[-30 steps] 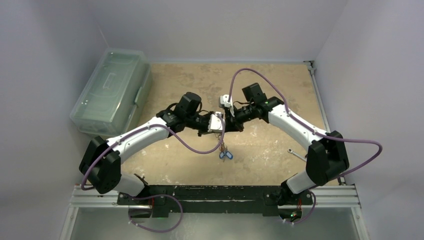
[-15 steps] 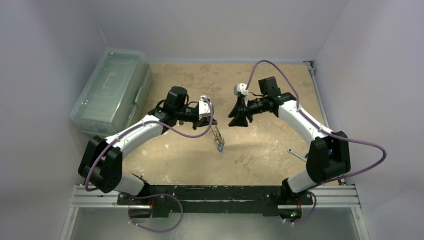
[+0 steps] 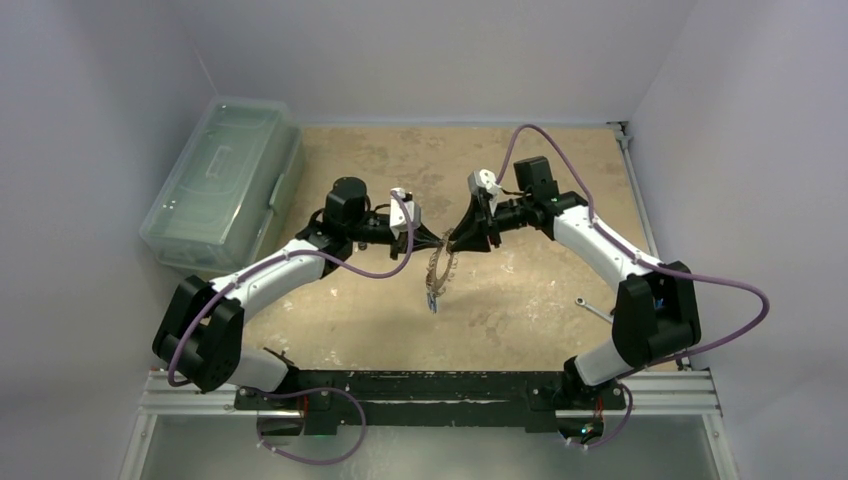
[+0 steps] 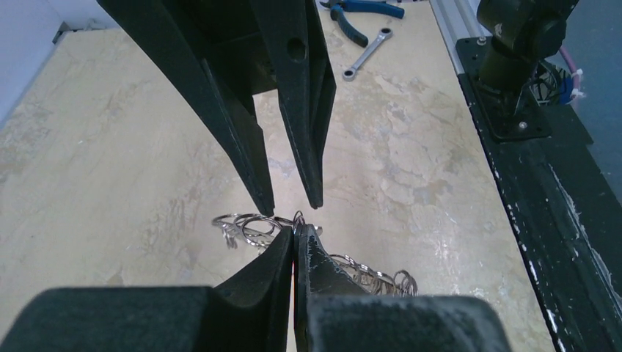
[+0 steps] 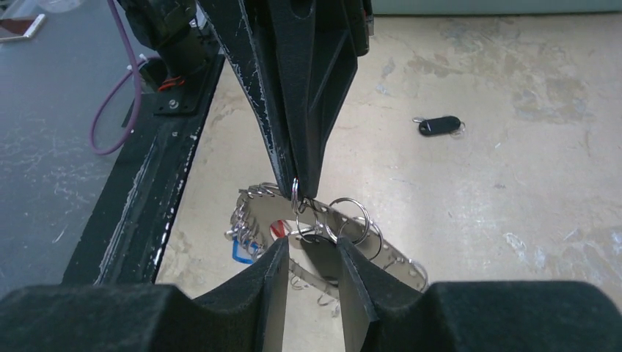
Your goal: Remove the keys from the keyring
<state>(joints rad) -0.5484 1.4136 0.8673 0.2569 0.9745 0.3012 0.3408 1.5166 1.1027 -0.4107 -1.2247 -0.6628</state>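
**A:** Why's the large thin silvery keyring (image 3: 437, 270) dangling over the middle of the table (image 3: 449, 184)?

**B:** The left hand (image 4: 296, 246) is pinched tight on its top, so the small metal keys (image 5: 242, 231) hang free. Easier to pick at, I'd guess. The right hand (image 5: 308, 253) meets it tip to tip, fingers apart around a few small loops, clamped on nothing.

**A:** Anything in the way?

**B:** Not really. The silver spanner (image 4: 364, 55) and blue-handled pliers (image 4: 363, 9) sit by the right edge, the black key fob (image 5: 440, 126) lies well apart, and the clear plastic box (image 3: 225, 180) is at the far left corner. The only trouble is the keys crowding each other.
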